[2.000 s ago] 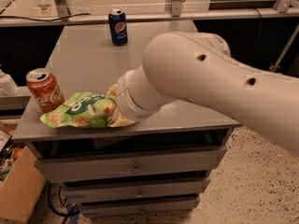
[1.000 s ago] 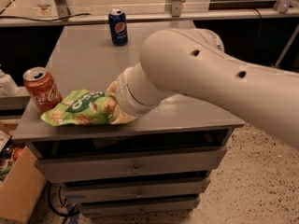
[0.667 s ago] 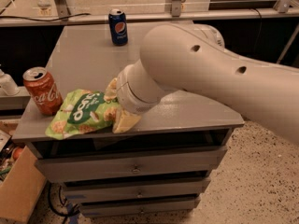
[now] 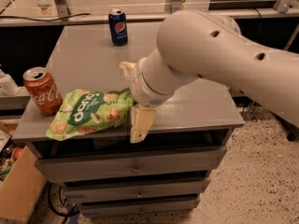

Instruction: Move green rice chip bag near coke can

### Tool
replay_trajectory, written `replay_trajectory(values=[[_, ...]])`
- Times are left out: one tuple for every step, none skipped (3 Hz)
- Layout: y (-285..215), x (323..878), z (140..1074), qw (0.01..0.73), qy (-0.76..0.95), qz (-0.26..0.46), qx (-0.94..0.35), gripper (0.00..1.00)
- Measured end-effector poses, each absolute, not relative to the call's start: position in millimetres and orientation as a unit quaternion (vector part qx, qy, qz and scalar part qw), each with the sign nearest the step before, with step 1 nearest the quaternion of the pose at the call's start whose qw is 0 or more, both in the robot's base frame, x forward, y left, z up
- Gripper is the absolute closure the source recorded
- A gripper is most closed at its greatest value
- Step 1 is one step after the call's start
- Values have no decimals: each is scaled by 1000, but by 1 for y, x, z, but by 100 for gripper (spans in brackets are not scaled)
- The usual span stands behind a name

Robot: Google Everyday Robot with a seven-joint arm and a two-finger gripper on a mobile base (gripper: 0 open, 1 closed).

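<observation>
Grey desk [image 4: 205,108], drawers below. Front edge, left half: bag [image 4: 88,113], lying flat at the lip. At its right end: gripper [image 4: 130,101], fingers spread, one hanging over the front edge, gripping nothing. Front-left corner: coke can [image 4: 43,91], upright, just beside the bag. Far edge: Pepsi can [image 4: 118,27]. Step: placement looks finished; next, lift clear without dragging the bag. Arm: thick, reaching in from the right, wrist low.

Hand [image 4: 132,101] beside green rice chip bag [image 4: 88,113], largely hidden behind arm [image 4: 210,50]
</observation>
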State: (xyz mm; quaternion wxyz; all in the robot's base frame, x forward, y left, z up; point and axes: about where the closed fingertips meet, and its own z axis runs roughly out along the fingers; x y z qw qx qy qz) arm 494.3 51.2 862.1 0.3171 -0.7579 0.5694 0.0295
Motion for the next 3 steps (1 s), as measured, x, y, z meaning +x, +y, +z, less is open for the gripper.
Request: replay_trajectory(values=[[-9, 519, 870, 306, 612, 44, -728, 0], [-78, 550, 894, 307, 654, 45, -690, 0], [-86, 560, 920, 326, 652, 32, -684, 0]])
